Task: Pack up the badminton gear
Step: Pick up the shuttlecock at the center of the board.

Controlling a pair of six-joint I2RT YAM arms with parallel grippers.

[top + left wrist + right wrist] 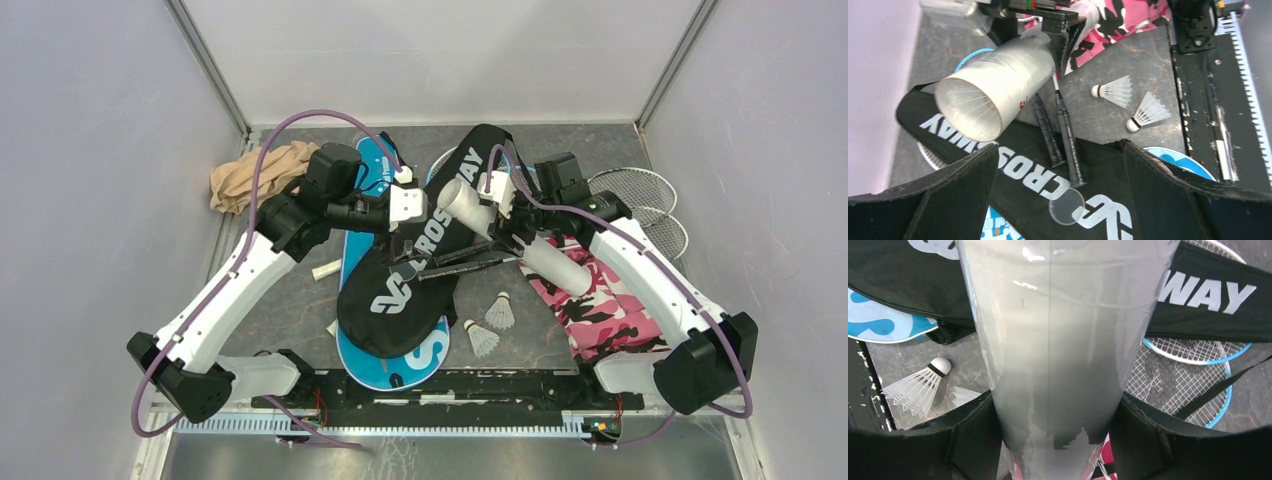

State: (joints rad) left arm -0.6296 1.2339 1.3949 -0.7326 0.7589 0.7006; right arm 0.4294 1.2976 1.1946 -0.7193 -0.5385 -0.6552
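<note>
Grips white tube (pixel 1003 75), shuttlecocks (pixel 968 107) inside, in right tool (pixel 1055 435). Holds left tool (pixel 1060 150) agape, empty, over black "CROSSWAY" cover (pixel 395 300).

Dark grey table (pixel 530 345): blue cover (pixel 400 370) lying flat, two shuttlecocks (pixel 482 339) just right of it, pink camouflage cloth (pixel 600 310) farther right, tan cloth (pixel 240 180) behind-left.

The black CROSSWAY racket-shaped cover (pixel 395 300) hides most of the blue racket-shaped cover (pixel 375 370); picture edges crop the long white tube (pixel 1058 340).
</note>
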